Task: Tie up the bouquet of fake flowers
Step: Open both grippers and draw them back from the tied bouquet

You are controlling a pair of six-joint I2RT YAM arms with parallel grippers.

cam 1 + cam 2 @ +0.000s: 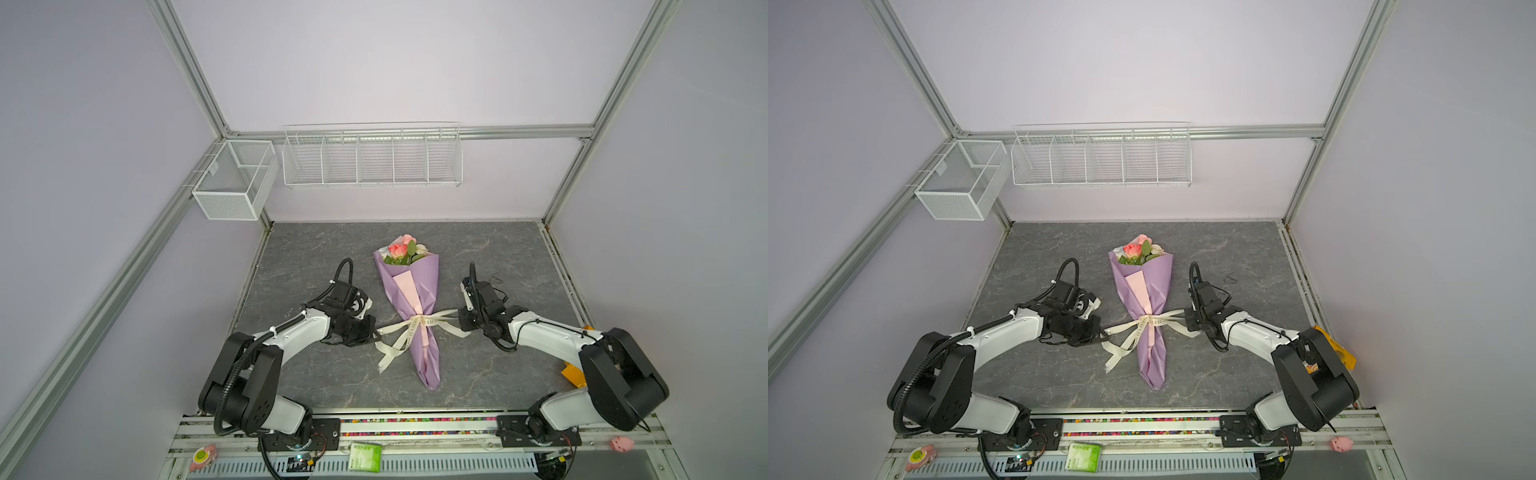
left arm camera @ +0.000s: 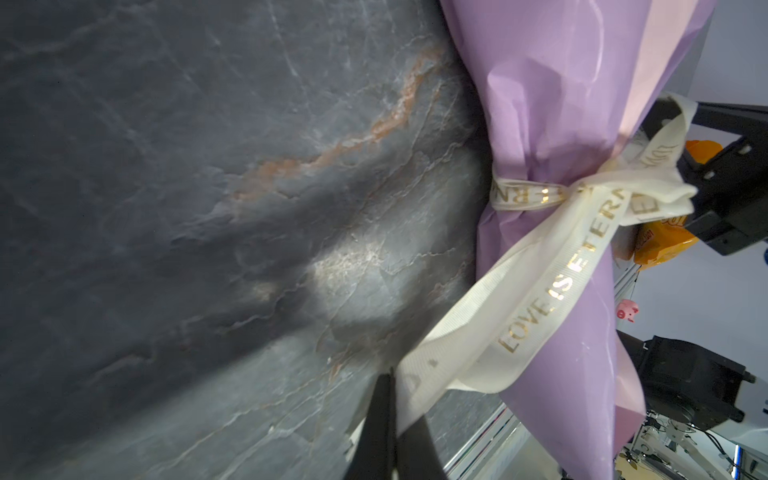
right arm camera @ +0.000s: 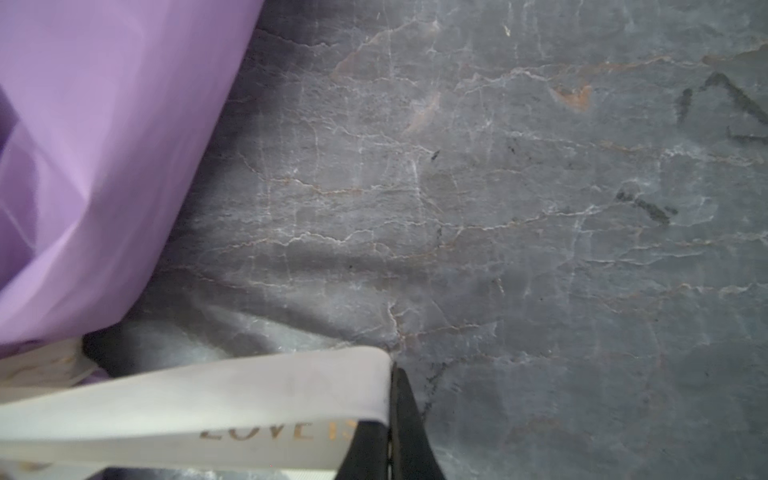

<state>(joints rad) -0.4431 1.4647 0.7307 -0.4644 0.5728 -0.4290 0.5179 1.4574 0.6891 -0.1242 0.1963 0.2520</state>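
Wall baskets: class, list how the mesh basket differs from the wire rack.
The mesh basket is a boxy fine-mesh bin; the wire rack is long, open-barred, with five bays. The mesh basket hangs on the side rail, the wire rack on the back rail. Both are white.

Walls (image 1: 415, 62): plain pale lilac panels at the back and both sides.
Frame (image 1: 195, 75): silver aluminium profiles along the corners and across the back.
Table (image 1: 316, 257): dark grey stone-look top with pale and rusty veins.
Mesh basket (image 1: 232, 183): white, divided, hung on the left frame rail.
Wire rack (image 1: 372, 160): white, five compartments, on the back wall beside the basket.
Light: even, with soft shadows.
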